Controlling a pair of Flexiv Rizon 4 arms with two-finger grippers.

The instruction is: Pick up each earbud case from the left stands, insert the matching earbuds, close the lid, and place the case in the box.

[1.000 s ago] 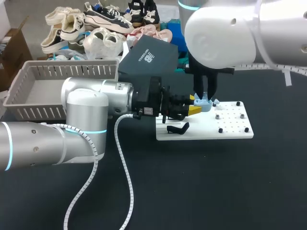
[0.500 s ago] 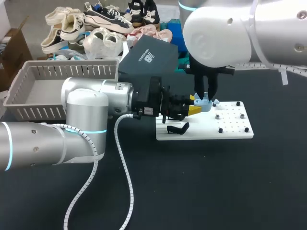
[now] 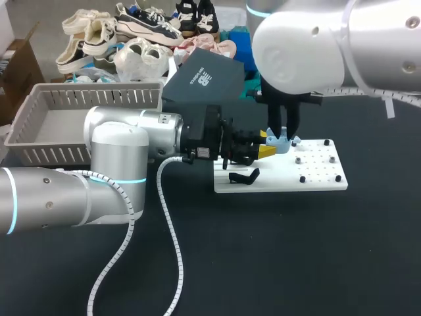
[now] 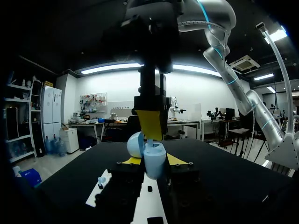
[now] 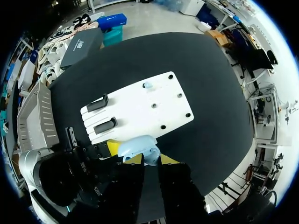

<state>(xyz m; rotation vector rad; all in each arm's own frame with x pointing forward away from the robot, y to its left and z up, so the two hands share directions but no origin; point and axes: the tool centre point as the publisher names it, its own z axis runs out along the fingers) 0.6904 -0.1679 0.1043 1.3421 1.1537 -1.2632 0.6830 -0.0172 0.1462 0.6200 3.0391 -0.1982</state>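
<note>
A light blue earbud case [image 3: 281, 145] hangs over the middle of the white board [image 3: 316, 179], lid open. My left gripper [image 3: 266, 151] comes in level from the left and is shut on the case [image 4: 154, 163], its yellow tips on either side. My right gripper [image 3: 281, 136] points straight down into the open case [image 5: 138, 145]. In the left wrist view its yellow tips [image 4: 150, 126] stand close together on a small pale earbud [image 4: 150, 139] at the case's mouth. Another light blue earbud [image 5: 147, 85] sits on the board [image 5: 154, 105].
Two black stands [image 5: 97, 103] [image 5: 105, 125] sit at the board's left end, both bare. Small black pegs [image 3: 302, 179] dot its right part. A grey slatted basket [image 3: 39, 125] stands at the far left, and a dark lidded box [image 3: 204, 79] lies behind the board.
</note>
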